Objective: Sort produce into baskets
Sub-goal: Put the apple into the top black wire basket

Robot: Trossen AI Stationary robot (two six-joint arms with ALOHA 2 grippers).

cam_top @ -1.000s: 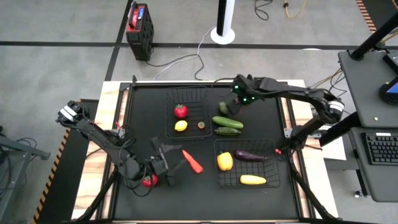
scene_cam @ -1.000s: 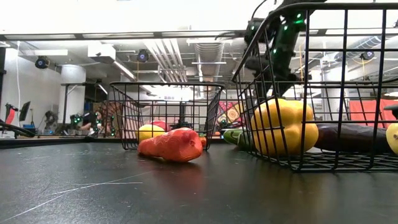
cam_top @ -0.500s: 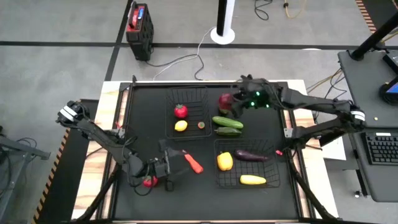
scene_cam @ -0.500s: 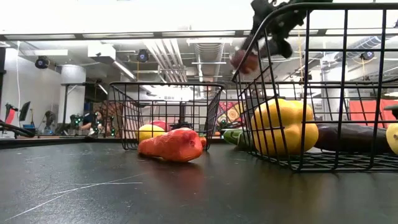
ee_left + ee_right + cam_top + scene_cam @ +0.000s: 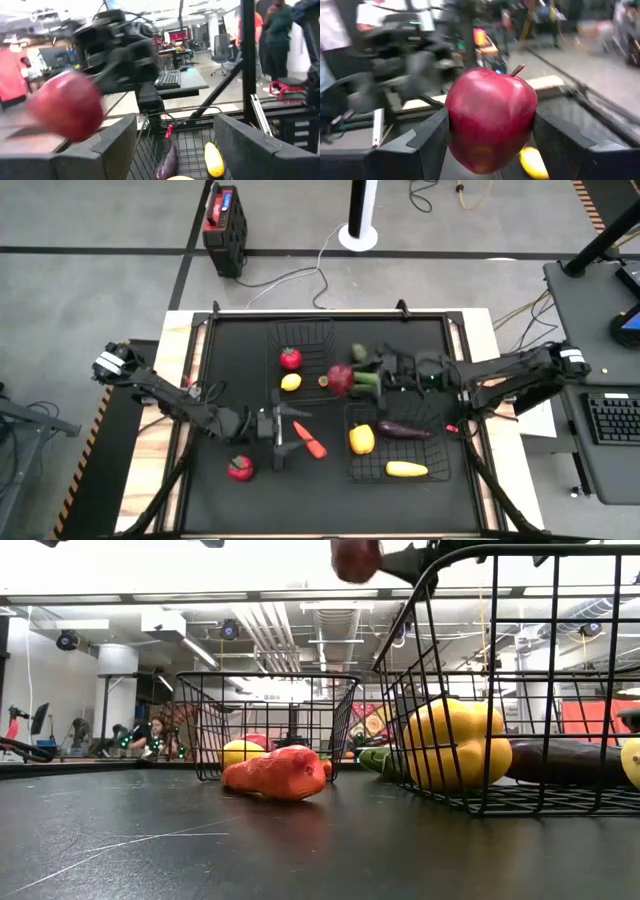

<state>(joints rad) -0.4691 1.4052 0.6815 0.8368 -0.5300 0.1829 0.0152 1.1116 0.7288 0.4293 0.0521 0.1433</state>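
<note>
My right gripper (image 5: 347, 378) is shut on a red apple (image 5: 339, 378), high above the mat between the two wire baskets; the apple also shows in the low view (image 5: 355, 558). My left gripper (image 5: 281, 438) is open and empty near the mat's middle, beside an orange-red pepper (image 5: 311, 441). The far basket (image 5: 305, 332) holds a red fruit (image 5: 290, 358) and a lemon (image 5: 290, 382). The near right basket (image 5: 352, 470) holds a yellow pepper (image 5: 361, 439), an eggplant (image 5: 403, 430) and a yellow squash (image 5: 406, 469). A red fruit (image 5: 240, 469) lies on the mat. My right gripper pinches the apple between its two fingers (image 5: 427, 145), one on each side (image 5: 454, 125) of its round body. The fingers lie about level and come from the table's right side. The apple is lifted clear of the mat, upright, its stem (image 5: 518, 69) up.
Cucumbers (image 5: 368, 384) and a green piece (image 5: 358, 353) lie on the black mat (image 5: 230, 350) right of the far basket, under my right arm. People stand in the room beyond the table (image 5: 272, 45).
My right gripper has risen with the apple from the mat's far right part and carried it toward the table's left and near edges, to a spot between the baskets. My left gripper has drawn away from the red fruit on the mat, toward the far edge.
</note>
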